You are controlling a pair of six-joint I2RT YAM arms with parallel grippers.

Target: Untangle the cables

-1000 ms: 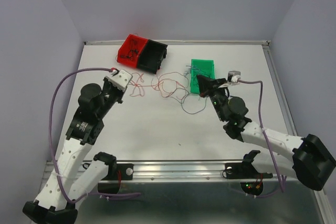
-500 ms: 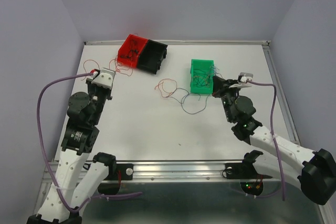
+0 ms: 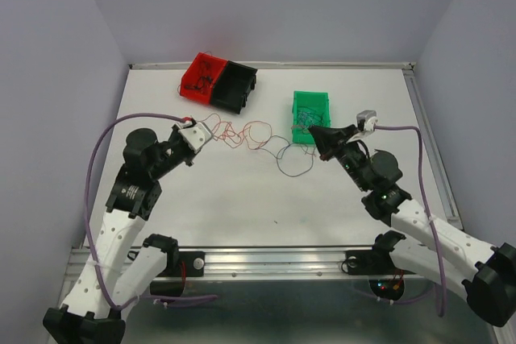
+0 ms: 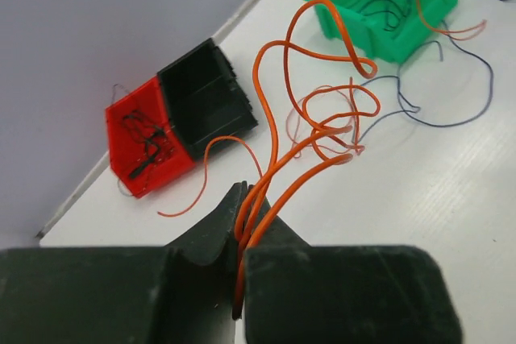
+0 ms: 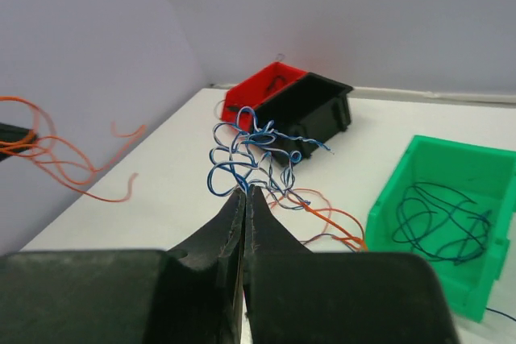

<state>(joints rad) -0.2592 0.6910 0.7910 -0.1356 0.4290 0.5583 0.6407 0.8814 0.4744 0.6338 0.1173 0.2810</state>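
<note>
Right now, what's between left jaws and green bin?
Top view: orange wire loops run from the left gripper, jaws shut on them, toward the green bin; a dark blue loop lies near it.

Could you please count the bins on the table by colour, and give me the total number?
red bin: 1
black bin: 1
green bin: 1
Total: 3 bins

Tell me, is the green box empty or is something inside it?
Not empty. The green box has a loose tangle of dark wires lying on its floor.
</note>
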